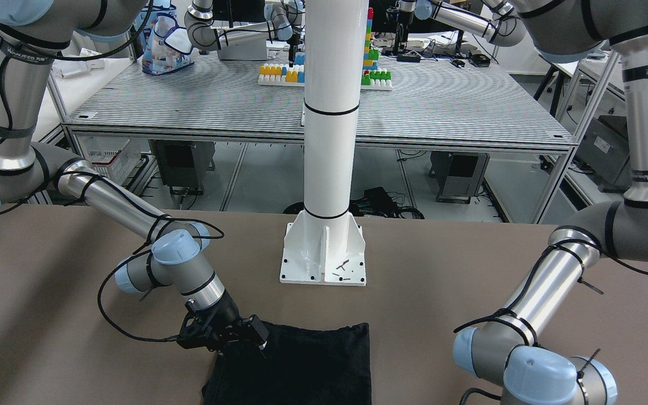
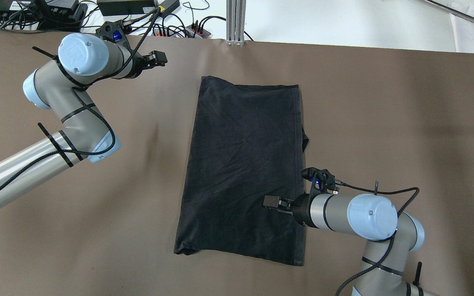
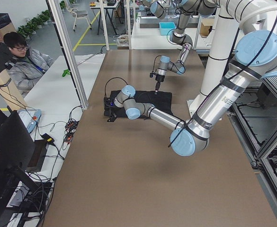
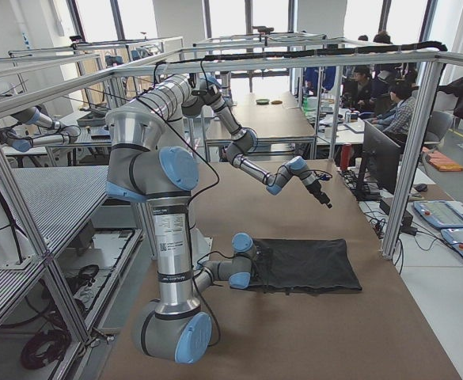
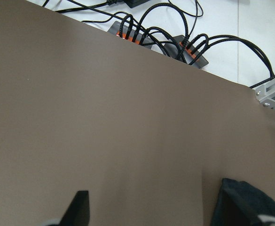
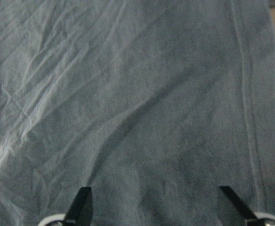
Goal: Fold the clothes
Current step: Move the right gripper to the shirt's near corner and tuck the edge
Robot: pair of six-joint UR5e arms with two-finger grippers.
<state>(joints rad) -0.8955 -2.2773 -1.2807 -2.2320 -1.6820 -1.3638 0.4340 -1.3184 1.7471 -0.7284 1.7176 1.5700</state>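
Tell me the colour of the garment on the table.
The garment is plain black, no pattern; the overhead view shows it best.

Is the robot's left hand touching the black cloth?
Apart. The overhead view shows bare table between the left hand and the black cloth.

The brown table (image 2: 385,102) carries a black garment (image 2: 241,164), spread flat mid-table. A white pillar's base plate (image 1: 307,273) stands near it, apart.

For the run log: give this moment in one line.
black cloth flat on table | left gripper open, off cloth near its far corner | right gripper open, over cloth by right edge | nothing held
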